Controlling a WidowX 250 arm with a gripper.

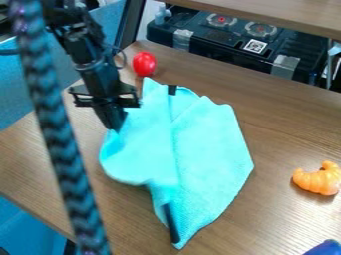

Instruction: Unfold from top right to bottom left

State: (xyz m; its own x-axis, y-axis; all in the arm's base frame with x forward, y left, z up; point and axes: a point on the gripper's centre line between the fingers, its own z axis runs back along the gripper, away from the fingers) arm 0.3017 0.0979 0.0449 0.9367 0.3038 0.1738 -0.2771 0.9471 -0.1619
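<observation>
From my seat, the turquoise cloth lies rumpled in the middle of the tabletop, with the arm coming in from the upper left and its jaws down at the cloth's left edge. I can't tell whether they have any fabric pinched or are merely touching it, and that is my first worry: if the bite is shallow or missing, a pull would just slip off and leave the fold lying. If they have caught more than one layer, I'd expect the whole cloth to drag instead of opening, since nothing I can see weighs it down. The long crease down its middle could also tighten into a new fold if I draw towards the lower left too low or too fast. The round red ball sits just beyond the top corner, so a swing back that way might knock it rolling. The patterned cord crosses my view on the left, and could hide a corner landing badly or hanging past the edge.
</observation>
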